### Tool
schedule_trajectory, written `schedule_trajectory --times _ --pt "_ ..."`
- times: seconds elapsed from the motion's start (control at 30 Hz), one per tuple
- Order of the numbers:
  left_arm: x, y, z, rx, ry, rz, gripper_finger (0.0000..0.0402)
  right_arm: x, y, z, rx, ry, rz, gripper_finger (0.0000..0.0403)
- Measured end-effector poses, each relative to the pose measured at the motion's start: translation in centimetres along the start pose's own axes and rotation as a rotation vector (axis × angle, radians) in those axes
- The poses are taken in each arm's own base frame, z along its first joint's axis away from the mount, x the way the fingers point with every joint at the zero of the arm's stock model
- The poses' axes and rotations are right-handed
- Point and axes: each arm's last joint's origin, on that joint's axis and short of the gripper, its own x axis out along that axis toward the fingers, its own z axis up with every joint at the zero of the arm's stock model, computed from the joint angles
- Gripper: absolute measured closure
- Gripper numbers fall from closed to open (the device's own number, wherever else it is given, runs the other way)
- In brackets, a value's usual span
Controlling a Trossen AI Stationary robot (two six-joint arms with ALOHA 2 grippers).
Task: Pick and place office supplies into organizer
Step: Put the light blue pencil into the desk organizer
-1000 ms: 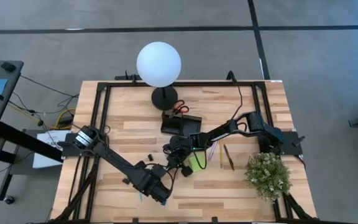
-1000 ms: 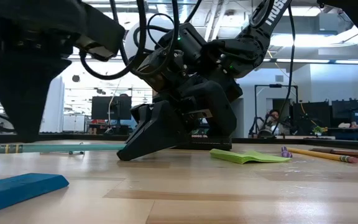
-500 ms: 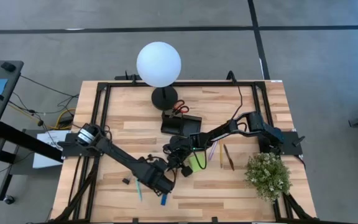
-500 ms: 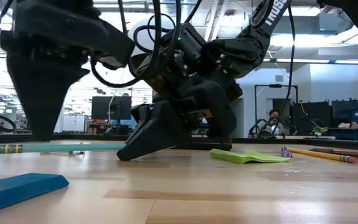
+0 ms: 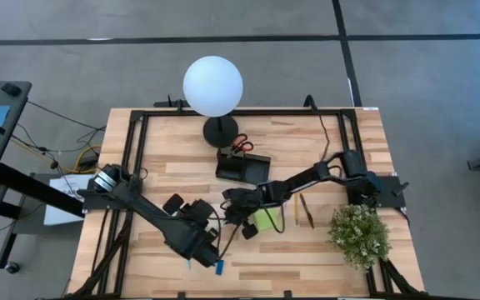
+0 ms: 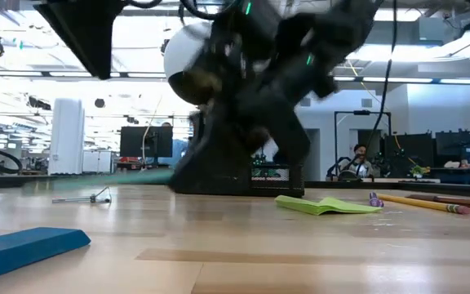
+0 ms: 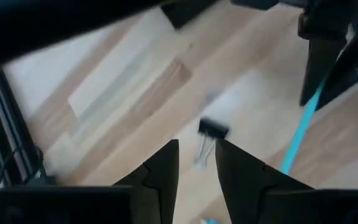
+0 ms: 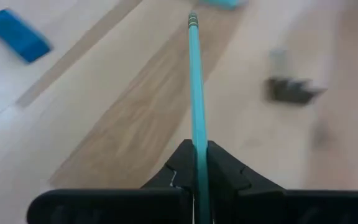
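left gripper (image 7: 196, 163) jaws slightly apart, right gripper (image 8: 196, 160) jaws clamped

Light was even and bright from overhead — my arms threw only soft, faint shadows on the table (image 5: 323, 137), and the white globe lamp (image 5: 213, 86) looked washed out. At table height, ceiling strips glared toward twelve o'clock and my arms smeared with motion blur. My left wrist view was blurred throughout — the small black clip (image 7: 213, 129) barely kept edges. In my right wrist view the pencil (image 8: 195, 74) stayed fairly crisp, everything beyond it soft.
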Motion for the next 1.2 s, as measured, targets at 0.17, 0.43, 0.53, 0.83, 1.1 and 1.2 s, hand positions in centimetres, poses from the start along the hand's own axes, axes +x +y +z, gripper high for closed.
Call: schedule_trajectory --times 0.17,0.43,0.53,0.83,1.1,1.2 --pt "-0.9 1.0 0.3 0.008 -0.132 -0.015 0.0301 -1.8 1.4 1.6 -0.052 0.098 -0.12 0.0387" --pt "-0.9 1.3 1.0 0.078 -0.257 0.006 0.0301 -6.3 2.3 3.7 -0.108 0.255 -0.374 0.0384" --pt "-0.9 1.5 1.4 0.091 -0.298 0.019 0.0301 -8.6 1.7 4.1 -0.109 0.313 -0.44 0.0385" --pt "-1.8 2.7 2.3 0.092 -0.398 0.013 0.0301 -16.5 -1.4 5.1 -0.089 0.355 -0.561 0.0385" --pt "-2.3 3.4 2.7 0.081 -0.422 0.001 0.0301 -21.2 -6.1 2.9 -0.158 0.606 -0.789 0.039" --pt "-2.4 3.5 2.7 0.09 -0.426 0.004 0.0301 -21.7 -7.7 1.8 -0.175 0.611 -0.694 0.039"
